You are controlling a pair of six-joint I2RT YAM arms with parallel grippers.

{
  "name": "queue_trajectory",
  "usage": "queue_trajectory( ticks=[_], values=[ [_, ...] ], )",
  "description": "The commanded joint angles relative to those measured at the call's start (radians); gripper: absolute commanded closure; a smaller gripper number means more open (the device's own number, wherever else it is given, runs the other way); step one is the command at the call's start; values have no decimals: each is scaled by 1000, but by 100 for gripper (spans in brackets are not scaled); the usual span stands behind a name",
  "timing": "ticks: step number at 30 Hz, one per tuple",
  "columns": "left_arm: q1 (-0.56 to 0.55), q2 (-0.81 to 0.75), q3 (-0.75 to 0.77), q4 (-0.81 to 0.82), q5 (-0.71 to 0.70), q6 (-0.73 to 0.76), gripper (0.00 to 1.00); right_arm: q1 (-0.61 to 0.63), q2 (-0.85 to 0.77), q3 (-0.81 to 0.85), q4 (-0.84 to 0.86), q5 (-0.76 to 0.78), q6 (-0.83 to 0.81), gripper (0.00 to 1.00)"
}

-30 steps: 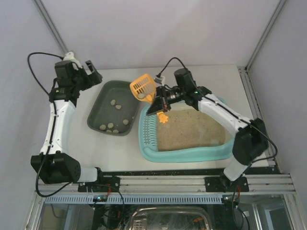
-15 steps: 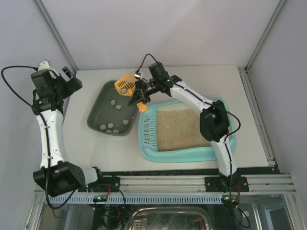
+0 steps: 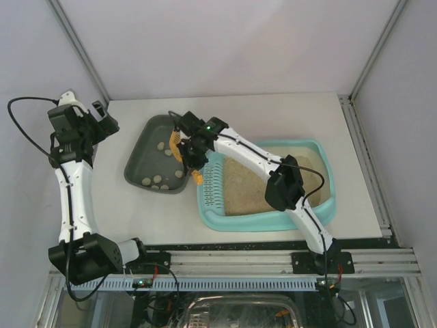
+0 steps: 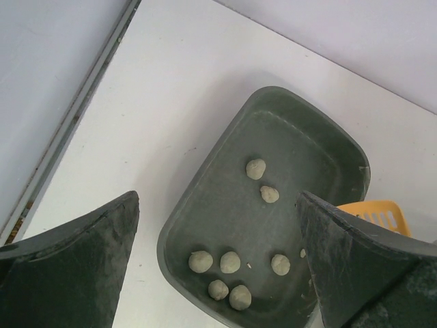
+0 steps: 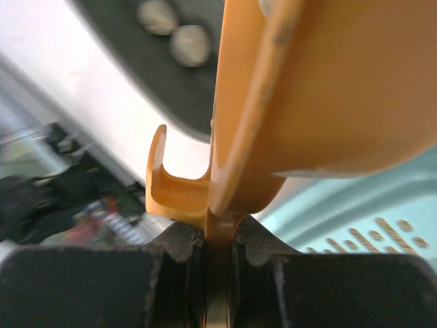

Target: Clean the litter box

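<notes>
The right claw (image 3: 192,150) was clamped on the handle of the orange scoop (image 3: 177,146), which hung over the grey tray (image 3: 140,162) at its edge nearest the litter box (image 3: 321,217). The box lay just beside that tray on the right arm's side, its slotted end closest and its sand (image 3: 263,184) further off. Several clumps (image 3: 156,180) already sat in the tray, so this looked like the dumping step. The next move probably called for tipping the scoop until it was empty, then swinging it back over the sand without catching the handle's hook on the box rim.

The left claw (image 4: 218,199) hung spread wide and empty, off the tray's far side from the box.

The right wrist view alone showed the pads pinched on the thin handle. The left wrist and overhead views both gave a clear count of seven clumps in the tray. Only the overhead view showed the whole box. Whether the scoop was carrying anything could not be told from any view.
</notes>
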Motion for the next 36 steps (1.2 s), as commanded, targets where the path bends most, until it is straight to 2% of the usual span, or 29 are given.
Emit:
queue_trajectory(
  ticks=[1,5,14,18,23,27,31,34,36],
  values=[
    [3,-7,-37,69,-6,-32,0,108,-11,56,-95,470,-223,100],
    [3,0,-53,78,-22,-42,0,134,23,65,-120,664,-249,100],
    [-4,0,-107,94,-14,-61,0,133,24,37,-113,803,-284,100],
    [-23,2,-103,99,-3,-55,0,124,16,57,-123,769,-266,100],
    [-75,12,-96,86,98,-36,0,94,-121,53,-81,551,-255,100],
    [-181,16,-71,70,31,23,0,53,-328,-133,-32,381,-221,100],
    [-354,-11,-71,119,-133,244,0,-27,-559,-441,-22,292,-151,100],
    [-376,4,-49,141,-95,262,0,-99,-722,-640,0,278,-129,100],
    [-377,51,23,93,-53,257,0,-143,-823,-761,30,293,-139,100]
  ],
)
